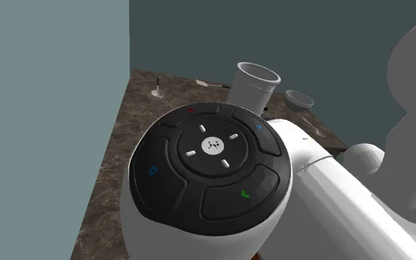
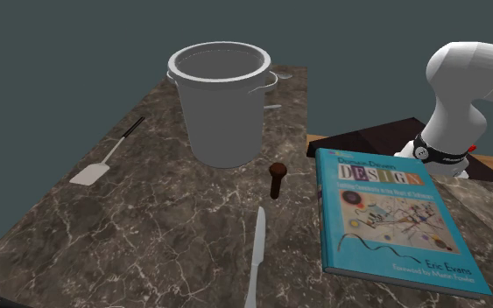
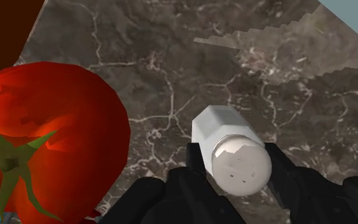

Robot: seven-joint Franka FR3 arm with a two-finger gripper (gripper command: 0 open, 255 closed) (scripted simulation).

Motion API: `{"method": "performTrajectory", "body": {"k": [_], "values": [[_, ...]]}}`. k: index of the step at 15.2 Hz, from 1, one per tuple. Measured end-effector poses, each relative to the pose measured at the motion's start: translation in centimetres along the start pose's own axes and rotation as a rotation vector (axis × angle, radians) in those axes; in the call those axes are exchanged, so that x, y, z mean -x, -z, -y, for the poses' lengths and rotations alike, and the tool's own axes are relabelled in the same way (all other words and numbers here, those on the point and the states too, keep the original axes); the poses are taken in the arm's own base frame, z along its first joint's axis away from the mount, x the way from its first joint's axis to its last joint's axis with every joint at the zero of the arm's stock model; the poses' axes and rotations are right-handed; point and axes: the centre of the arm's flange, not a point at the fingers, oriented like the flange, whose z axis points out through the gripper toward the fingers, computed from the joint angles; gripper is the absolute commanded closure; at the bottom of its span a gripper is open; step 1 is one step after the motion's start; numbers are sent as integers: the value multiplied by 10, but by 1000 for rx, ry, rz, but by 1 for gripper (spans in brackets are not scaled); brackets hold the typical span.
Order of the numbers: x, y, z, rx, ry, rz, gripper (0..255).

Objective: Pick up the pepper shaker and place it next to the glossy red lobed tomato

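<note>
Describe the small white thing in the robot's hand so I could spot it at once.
Start at the dark veined countertop and find the big glossy red tomato with its green stem. Beside it, clasped by the black gripper, is the pepper shaker. Unlike the tomato, it is white: a small faceted body with a rounded cap dotted with holes.

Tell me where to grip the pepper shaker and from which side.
Take the pepper shaker by its faceted white body just under the holed cap, coming from the cap end with fingers on opposite sides; the flat facets should seat them. The tool clasps it so, beside the tomato.
</note>
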Motion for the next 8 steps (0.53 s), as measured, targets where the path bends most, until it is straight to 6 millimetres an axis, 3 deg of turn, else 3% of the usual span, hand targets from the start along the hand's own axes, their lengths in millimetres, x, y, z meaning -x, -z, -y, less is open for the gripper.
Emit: {"method": "performTrajectory", "body": {"k": [3, 8], "values": [[0, -16, 1, 0, 0, 0, 255], [1, -18, 1, 0, 0, 0, 255]]}}
